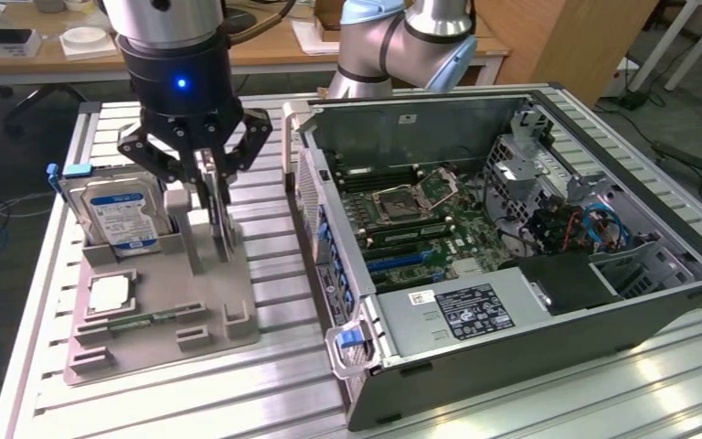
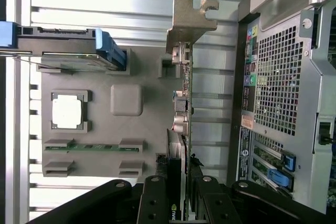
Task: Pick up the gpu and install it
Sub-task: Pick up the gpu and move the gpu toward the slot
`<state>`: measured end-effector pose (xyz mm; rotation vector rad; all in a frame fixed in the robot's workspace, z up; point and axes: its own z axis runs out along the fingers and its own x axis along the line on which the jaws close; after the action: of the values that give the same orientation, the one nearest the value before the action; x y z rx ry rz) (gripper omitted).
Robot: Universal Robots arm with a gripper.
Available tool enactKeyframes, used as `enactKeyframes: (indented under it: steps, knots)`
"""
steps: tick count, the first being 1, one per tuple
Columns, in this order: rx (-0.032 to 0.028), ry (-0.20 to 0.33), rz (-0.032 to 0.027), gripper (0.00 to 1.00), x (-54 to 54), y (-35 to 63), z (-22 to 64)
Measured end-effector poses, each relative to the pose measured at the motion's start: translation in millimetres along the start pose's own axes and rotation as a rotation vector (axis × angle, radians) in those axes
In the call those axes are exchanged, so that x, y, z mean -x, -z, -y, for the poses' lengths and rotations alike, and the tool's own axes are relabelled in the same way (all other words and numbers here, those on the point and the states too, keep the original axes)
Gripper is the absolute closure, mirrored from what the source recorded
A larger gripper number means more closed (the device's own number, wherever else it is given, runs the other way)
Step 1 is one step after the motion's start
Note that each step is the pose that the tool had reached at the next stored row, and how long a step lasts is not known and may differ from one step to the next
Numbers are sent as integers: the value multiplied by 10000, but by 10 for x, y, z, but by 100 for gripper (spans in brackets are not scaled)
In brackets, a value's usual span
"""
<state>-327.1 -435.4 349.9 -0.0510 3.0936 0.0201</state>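
**Pick-up step: our pincer (image 1: 211,197) grips the gpu (image 1: 222,233)**
We see it clenched on the card, which stands on edge in the grey holder (image 1: 193,320) beside the hard drive (image 1: 120,215). We judge that clearing the slot calls for a straight upward pull.

The way straight up from my hand (image 1: 211,187), which was closed on the gpu (image 1: 217,229), was free. On the exterior view's left, the upright hard drive (image 1: 120,215) stood just beside it in the same grey holder (image 1: 168,329), so there was little room on that side. Between the holder and the computer case (image 1: 510,320) ran a passable strip of bare worktop (image 1: 281,302). The case was open on top. Inside it, blue cables (image 1: 595,224) crowded one end, while the space above the motherboard (image 1: 437,229) was free.
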Motion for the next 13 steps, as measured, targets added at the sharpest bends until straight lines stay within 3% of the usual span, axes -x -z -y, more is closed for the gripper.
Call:
enactKeyframes:
  steps: [13]
  knots:
    - [6,0,0,74,4,86,-1]
